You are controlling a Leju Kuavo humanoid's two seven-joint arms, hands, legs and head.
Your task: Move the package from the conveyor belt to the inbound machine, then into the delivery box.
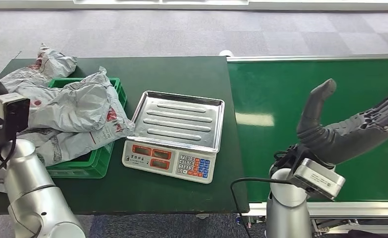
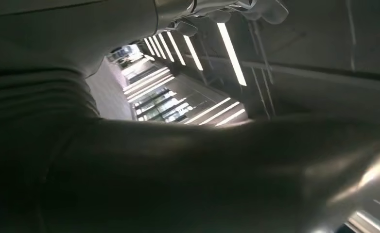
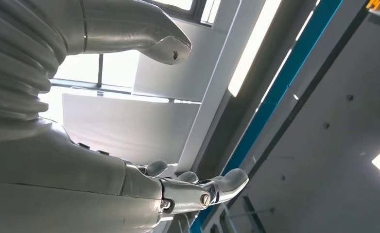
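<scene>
Green table (image 1: 182, 74) underfoot of everything, conveyor belt (image 1: 291, 89) butting against it on the right-hand side. Nearest: right hand (image 1: 348, 126) raised over the belt, fingers spread wide, thumb up, palm bare, holding nothing. Belt beneath and beyond that hand bare of any package. Left hand hard to read: dark blur in the left wrist view, so cannot tell whether wide or closed. Just beyond the left arm, grey packages (image 1: 78, 106) heaped in and over the green delivery box (image 1: 95, 166). Between both arms, the inbound machine (image 1: 174, 134), a scale with bare steel tray. Likely waiting: right hand nearer for any package arriving along the belt.
</scene>
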